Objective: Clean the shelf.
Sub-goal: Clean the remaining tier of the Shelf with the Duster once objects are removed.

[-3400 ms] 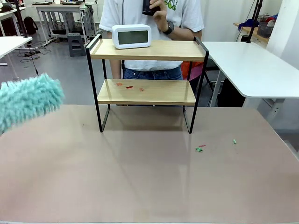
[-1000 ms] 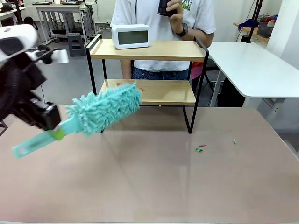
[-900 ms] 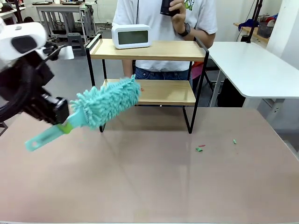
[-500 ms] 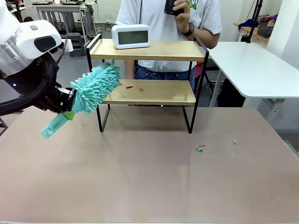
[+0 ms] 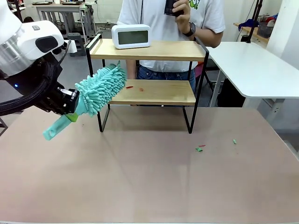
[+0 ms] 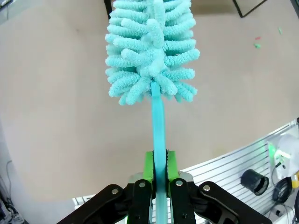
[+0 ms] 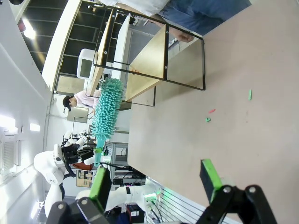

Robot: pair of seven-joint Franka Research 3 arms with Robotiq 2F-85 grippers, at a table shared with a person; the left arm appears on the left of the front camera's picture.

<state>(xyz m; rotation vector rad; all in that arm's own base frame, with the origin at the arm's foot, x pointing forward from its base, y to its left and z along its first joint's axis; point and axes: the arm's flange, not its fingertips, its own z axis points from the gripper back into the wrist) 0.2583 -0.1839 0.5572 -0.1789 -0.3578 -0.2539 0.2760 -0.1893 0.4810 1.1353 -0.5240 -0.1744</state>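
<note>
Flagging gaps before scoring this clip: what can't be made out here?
- Front view: the duster head covers the left end of the shelf's lower board; contact cannot be told.
- Front view: red specks on that board are too small to identify.
- Front view: the dark object in the person's hand is cut by the top edge.

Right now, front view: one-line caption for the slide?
Left arm's fingers hold a teal fluffy duster at the shelf's left end, beside red scraps on its lower board.

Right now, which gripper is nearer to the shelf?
Left. The left gripper, holding the duster, is just off the left end of the shelf; the right gripper is open, well back across the tabletop.
</note>
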